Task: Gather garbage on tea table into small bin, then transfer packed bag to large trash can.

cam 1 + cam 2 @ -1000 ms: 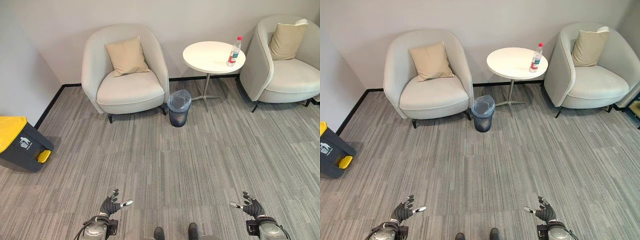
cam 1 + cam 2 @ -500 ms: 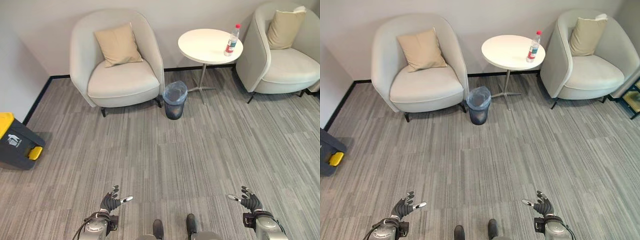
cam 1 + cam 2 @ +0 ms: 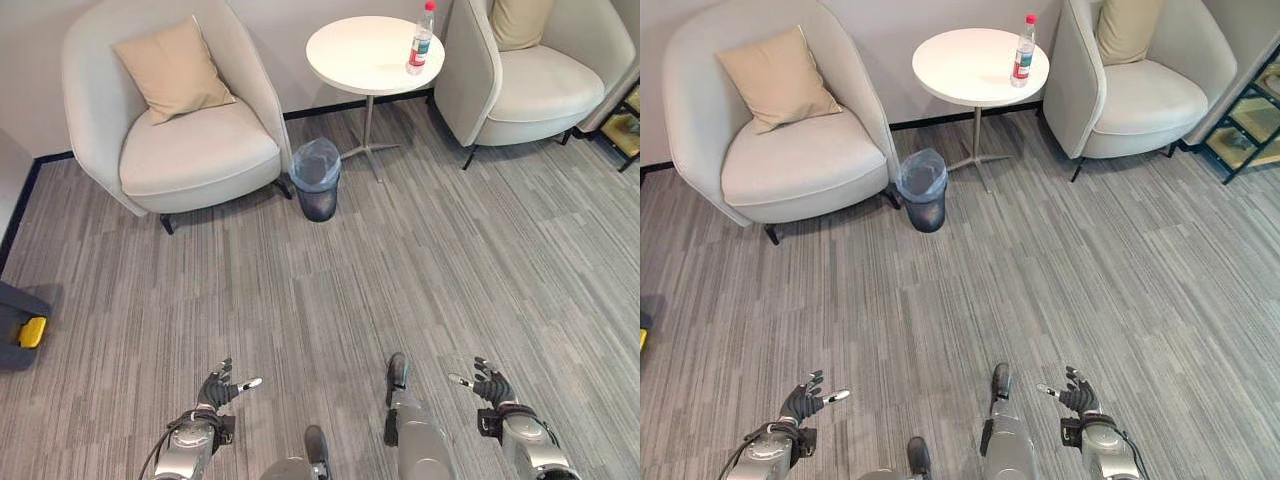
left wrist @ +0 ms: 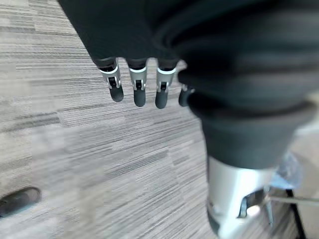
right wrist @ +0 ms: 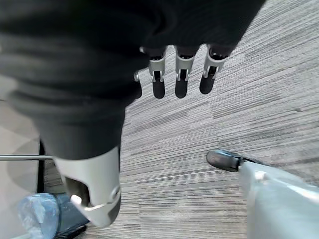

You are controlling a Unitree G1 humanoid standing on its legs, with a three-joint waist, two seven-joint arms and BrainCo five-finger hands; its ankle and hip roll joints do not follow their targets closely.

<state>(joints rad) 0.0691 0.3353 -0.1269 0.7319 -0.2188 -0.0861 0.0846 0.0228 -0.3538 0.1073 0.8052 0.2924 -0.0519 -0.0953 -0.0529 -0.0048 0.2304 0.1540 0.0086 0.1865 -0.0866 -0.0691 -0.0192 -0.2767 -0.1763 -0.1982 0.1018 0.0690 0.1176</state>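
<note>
A plastic bottle (image 3: 421, 39) with a red cap stands upright near the right rim of the round white tea table (image 3: 365, 55) at the far wall. The small bin (image 3: 316, 180), lined with a bluish bag, sits on the carpet left of the table's leg. The dark grey large trash can (image 3: 14, 322) with a yellow pedal pokes in at the left edge. My left hand (image 3: 217, 389) and right hand (image 3: 487, 384) hang low near me, far from the table. Both are open with fingers (image 4: 137, 92) spread and nothing in them; the right hand's fingers (image 5: 182, 80) point over bare carpet.
A grey armchair (image 3: 170, 120) with a beige cushion stands left of the bin. A second armchair (image 3: 520, 80) stands right of the table. A dark shelf (image 3: 627, 125) shows at the right edge. Grey striped carpet lies between me and the table.
The whole picture has shifted: furniture sits further left and the large trash can has slid almost out of view, so the camera moved. Both hands remain low and open.
</note>
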